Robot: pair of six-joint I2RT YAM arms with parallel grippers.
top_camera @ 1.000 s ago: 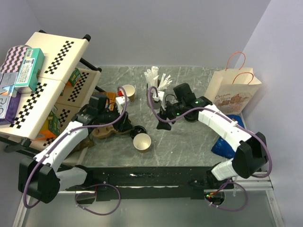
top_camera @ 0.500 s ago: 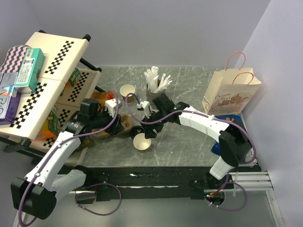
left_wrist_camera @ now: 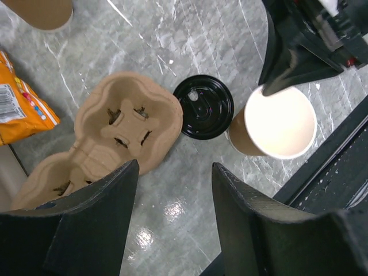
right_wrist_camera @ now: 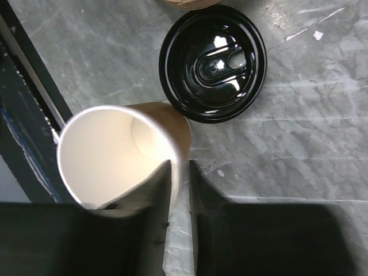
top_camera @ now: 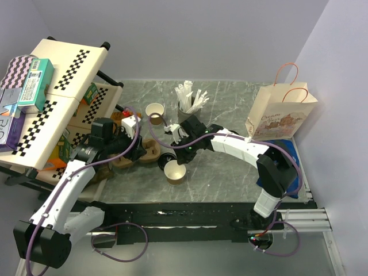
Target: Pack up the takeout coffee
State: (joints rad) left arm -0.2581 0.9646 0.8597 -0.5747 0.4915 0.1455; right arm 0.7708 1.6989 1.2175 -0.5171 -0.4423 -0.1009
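Note:
An open kraft takeout coffee cup (top_camera: pixel 174 172) (right_wrist_camera: pixel 115 155) (left_wrist_camera: pixel 280 122) stands upright near the table's front. My right gripper (top_camera: pixel 180 158) (right_wrist_camera: pixel 181 172) is shut on its rim, one finger inside the cup and one outside. A black lid (top_camera: pixel 165 158) (right_wrist_camera: pixel 213 63) (left_wrist_camera: pixel 203 107) lies flat beside the cup. A second open cup (top_camera: pixel 154 111) (left_wrist_camera: pixel 37 8) stands further back. My left gripper (top_camera: pixel 137 150) (left_wrist_camera: pixel 174 167) hangs open above bare marble at the near edge of the cardboard cup carrier (top_camera: pixel 141 150) (left_wrist_camera: pixel 126 126), holding nothing.
A grey cup of white sticks (top_camera: pixel 187 109) stands at the back. A paper bag with handles (top_camera: pixel 282 112) stands at the right, with a blue packet (top_camera: pixel 287 167) in front of it. A shelf rack (top_camera: pixel 52 98) lines the left side. An orange snack packet (left_wrist_camera: pixel 20 103) lies by the carrier.
My right arm swung left and forward to the near cup and closed on its rim. My left gripper drew back a little to the left, over the carrier.

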